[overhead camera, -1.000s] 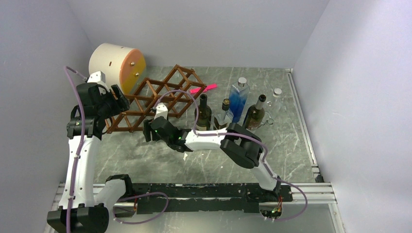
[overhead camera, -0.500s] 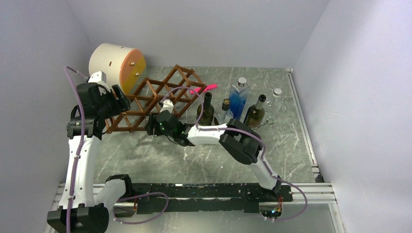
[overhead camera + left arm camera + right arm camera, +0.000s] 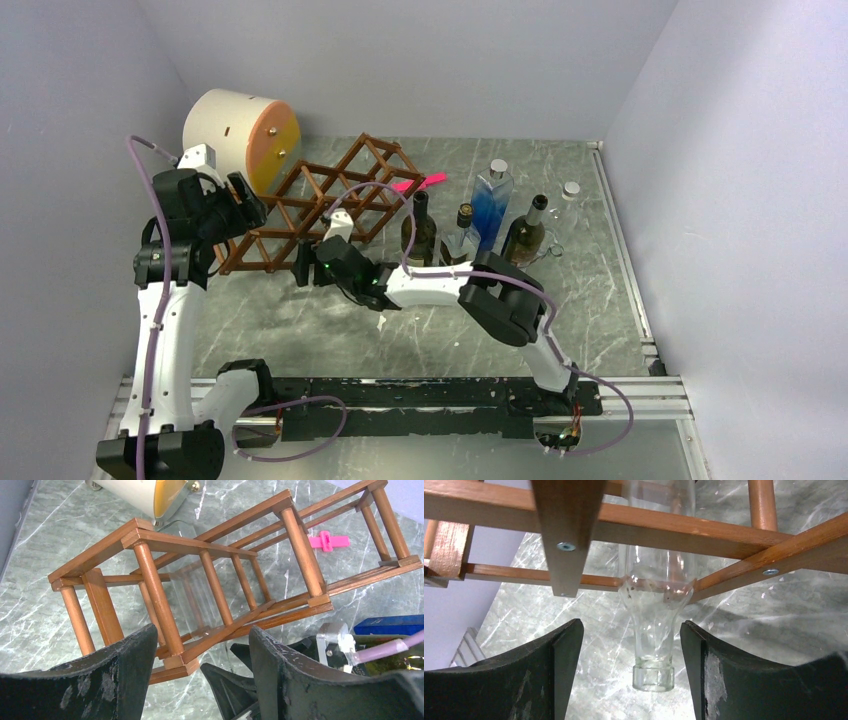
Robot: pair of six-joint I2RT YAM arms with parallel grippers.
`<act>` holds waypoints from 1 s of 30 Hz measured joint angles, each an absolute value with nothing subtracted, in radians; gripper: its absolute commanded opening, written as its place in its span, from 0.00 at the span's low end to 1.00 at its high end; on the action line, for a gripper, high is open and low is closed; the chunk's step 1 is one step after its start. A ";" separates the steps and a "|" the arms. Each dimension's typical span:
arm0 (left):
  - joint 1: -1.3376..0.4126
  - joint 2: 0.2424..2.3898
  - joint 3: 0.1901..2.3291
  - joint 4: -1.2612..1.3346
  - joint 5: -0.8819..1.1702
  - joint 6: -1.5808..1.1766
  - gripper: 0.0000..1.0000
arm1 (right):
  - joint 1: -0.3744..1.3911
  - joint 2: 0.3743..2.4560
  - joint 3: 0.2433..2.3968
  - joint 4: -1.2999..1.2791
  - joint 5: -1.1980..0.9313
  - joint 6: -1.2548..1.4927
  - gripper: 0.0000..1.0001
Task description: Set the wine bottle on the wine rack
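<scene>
Glass wine bottle (image 3: 654, 630) lay in cell of wine rack (image 3: 704, 530), neck poking out between spread fingers of your right gripper (image 3: 630, 625), untouched. Left gripper (image 3: 202, 630) gaped too, beside rack end. Risk: you clip neck when backing off and drag bottle out.

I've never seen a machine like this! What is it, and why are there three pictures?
It is a robot with a left arm and a right arm, each ending in a two-finger gripper. The wide picture is from a camera above the table. The other two are from cameras on the wrists; the dark shapes at the bottom are the fingers. On the table are a wooden rack, a cream-and-orange drum, several bottles and a small pink thing. The left gripper is open by the rack's end. The right gripper is open too, holding nothing: the clear bottle already lies in the rack, neck poking out.
</scene>
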State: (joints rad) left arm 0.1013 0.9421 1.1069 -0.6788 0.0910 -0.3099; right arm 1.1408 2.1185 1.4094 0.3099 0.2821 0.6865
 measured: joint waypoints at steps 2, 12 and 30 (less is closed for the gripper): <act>0.101 0.940 1.108 -0.680 0.091 -0.310 0.72 | 1.153 2.107 1.411 0.295 0.309 0.673 0.74; 0.101 0.921 1.154 -0.694 0.092 -0.310 0.72 | 1.207 2.028 1.447 0.186 0.408 0.574 0.74; -0.086 0.780 1.267 -0.693 0.286 -0.216 0.90 | 1.206 1.578 1.450 -0.002 0.653 0.351 0.76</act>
State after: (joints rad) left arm -0.0864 0.7803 1.2671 -0.6933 0.2859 -0.2161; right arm 1.2060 1.5784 1.4502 -0.0025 0.6533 0.3508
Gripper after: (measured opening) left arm 0.876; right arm 0.748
